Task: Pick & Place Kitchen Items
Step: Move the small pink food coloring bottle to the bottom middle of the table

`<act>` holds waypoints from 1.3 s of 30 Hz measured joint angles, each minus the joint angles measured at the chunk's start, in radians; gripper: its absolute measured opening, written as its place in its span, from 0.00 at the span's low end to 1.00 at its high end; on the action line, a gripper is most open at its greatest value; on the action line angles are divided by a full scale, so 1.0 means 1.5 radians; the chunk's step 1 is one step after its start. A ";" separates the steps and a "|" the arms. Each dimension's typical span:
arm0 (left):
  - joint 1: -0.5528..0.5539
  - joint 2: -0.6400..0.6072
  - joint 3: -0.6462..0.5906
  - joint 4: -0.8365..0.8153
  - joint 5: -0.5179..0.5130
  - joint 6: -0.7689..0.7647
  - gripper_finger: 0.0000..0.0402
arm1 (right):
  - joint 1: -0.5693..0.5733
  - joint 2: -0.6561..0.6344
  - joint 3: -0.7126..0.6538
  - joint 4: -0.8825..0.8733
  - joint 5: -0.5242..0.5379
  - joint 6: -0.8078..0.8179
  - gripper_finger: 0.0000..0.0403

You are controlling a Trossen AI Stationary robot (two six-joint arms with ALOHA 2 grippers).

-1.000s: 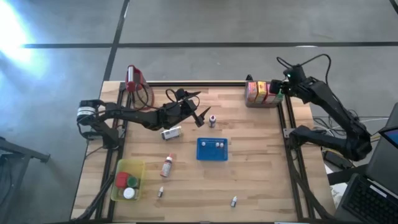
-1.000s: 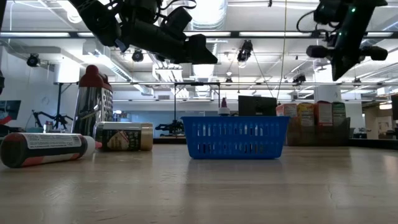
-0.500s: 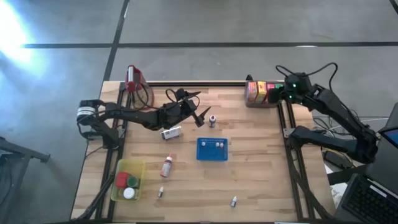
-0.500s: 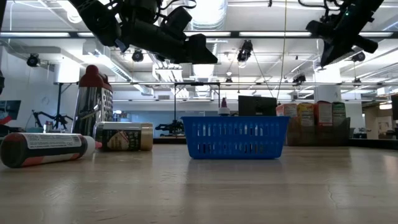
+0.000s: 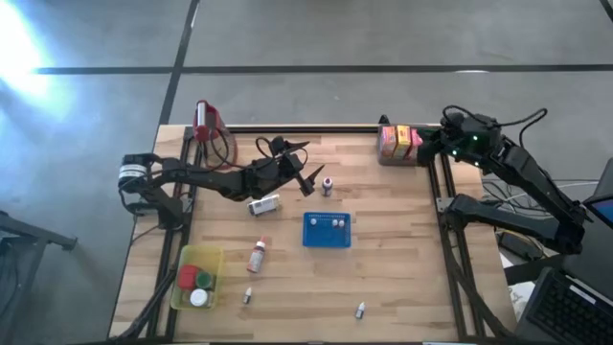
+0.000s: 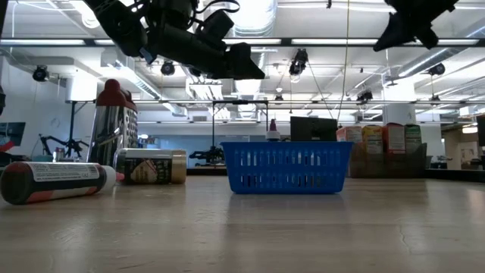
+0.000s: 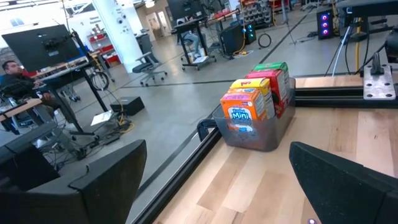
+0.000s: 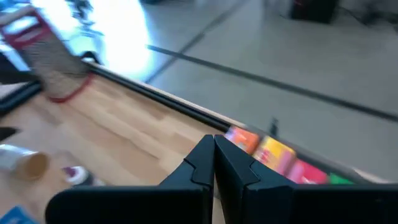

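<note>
Several red, yellow, orange and green cartons [image 5: 400,140] [image 7: 256,94] stand upright in a grey bin at the far right corner. A small bottle [image 5: 328,184] stands mid-table, a tin [image 5: 264,203] lies on its side beside it, and a red-white bottle [image 5: 257,256] lies nearer the front. My left gripper [image 5: 305,163] [image 6: 236,64] hovers open above the tin and bottle, level, its fingers wide apart in the left wrist view [image 7: 217,186]. My right gripper [image 5: 436,142] [image 8: 214,163] is shut and holds nothing, high beside the cartons, slanting down toward them.
A blue perforated tray [image 5: 327,230] sits mid-table. A box grater with a red top [image 5: 206,125] stands at the far left. A yellow-green tub [image 5: 215,257] with lids is at the near left. Small bottles [image 5: 247,297] [image 5: 360,310] stand near the front edge. Black rails border both sides.
My right gripper has drawn back from above the cartons toward the table's right edge while rising, and has tipped from pointing steeply down to a shallower slant, staying shut. Nothing on the table has moved.
</note>
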 joint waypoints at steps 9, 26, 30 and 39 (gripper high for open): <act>-0.001 0.000 0.000 -0.002 0.000 -0.043 0.99 | 0.000 -0.011 0.000 0.051 -0.127 -0.128 0.02; -0.008 -0.067 0.013 -0.137 0.003 -0.139 0.99 | 0.000 -0.226 -0.002 -0.139 -0.319 -0.212 0.02; -0.007 -0.110 0.029 -0.289 0.010 -0.204 0.99 | -0.001 -0.291 -0.016 -0.139 -0.313 -0.247 0.02; -0.007 -0.143 0.028 -0.348 0.012 -0.246 0.99 | 0.000 -0.399 -0.036 -0.145 -0.314 -0.254 0.02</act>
